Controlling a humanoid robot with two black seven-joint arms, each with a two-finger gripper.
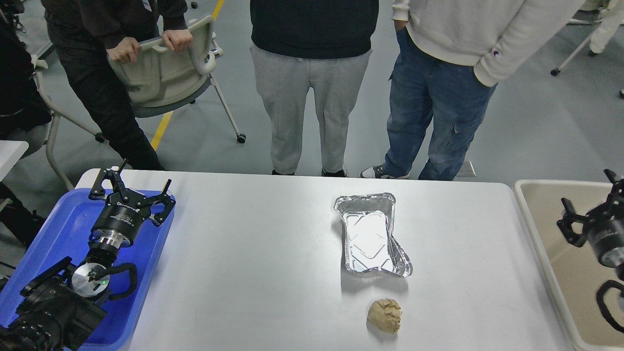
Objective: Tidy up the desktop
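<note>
We're in a lab or test hall here: smooth grey floor (536, 122) with a painted yellow line (163, 127), a beige plastic wheeled chair (165, 73), three onlookers standing watching.

desktop (253, 273): near edge cut by frame bottom | right gripper (592, 207): partly past right edge | bin (546, 234): cropped lower right
</note>
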